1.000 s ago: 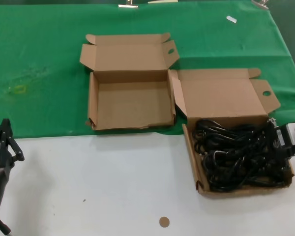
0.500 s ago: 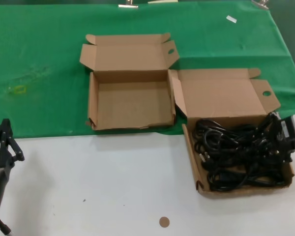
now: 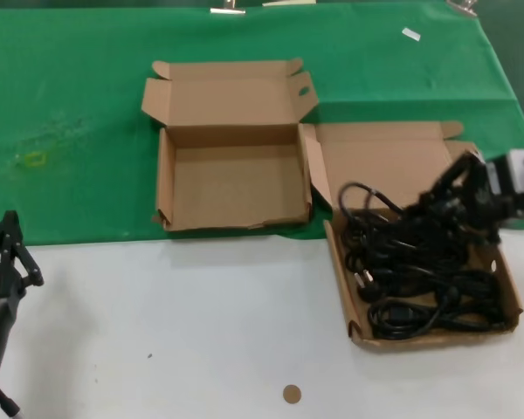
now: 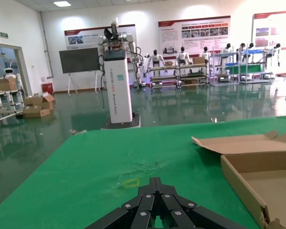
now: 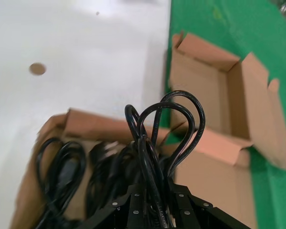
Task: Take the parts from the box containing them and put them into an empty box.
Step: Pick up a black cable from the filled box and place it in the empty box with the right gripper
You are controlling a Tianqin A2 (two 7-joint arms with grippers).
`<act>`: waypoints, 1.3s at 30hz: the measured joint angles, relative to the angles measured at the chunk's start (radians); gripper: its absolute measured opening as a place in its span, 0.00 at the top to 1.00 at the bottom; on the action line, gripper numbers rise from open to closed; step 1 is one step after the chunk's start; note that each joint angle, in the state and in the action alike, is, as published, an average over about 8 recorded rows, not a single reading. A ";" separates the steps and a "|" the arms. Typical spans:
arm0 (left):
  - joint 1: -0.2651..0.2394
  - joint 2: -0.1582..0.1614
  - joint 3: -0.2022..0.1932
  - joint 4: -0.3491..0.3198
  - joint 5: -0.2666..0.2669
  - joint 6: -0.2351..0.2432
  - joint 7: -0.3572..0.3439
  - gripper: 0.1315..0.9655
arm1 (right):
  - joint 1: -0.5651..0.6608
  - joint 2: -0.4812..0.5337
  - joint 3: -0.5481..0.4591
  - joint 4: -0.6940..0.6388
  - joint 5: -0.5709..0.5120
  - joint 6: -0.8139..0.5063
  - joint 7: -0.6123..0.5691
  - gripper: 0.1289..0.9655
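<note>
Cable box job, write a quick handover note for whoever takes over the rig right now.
Right gripper: shut on a bundle of black cables, lifted above the box containing them, loops hanging from its fingers.
Left gripper: parked at the near left over the white table, away from both boxes.
Full box: near right, most cables lie inside it.
Empty box: to its left on the green cloth, lid open, nothing inside.
Done: first bundle picked.
Left: carry it to the empty box, release, then repeat for the rest.
</note>
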 joint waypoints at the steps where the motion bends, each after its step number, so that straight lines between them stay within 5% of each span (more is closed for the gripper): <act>1: 0.000 0.000 0.000 0.000 0.000 0.000 0.000 0.99 | 0.011 -0.009 -0.003 0.003 -0.005 -0.002 0.007 0.89; 17: 0.000 0.000 0.000 0.000 0.000 0.000 0.000 0.99 | 0.205 -0.302 -0.116 -0.118 -0.138 0.060 0.072 0.89; 39: 0.000 0.000 0.000 0.000 0.000 0.000 0.000 0.99 | 0.359 -0.644 -0.212 -0.542 -0.240 0.254 -0.026 0.89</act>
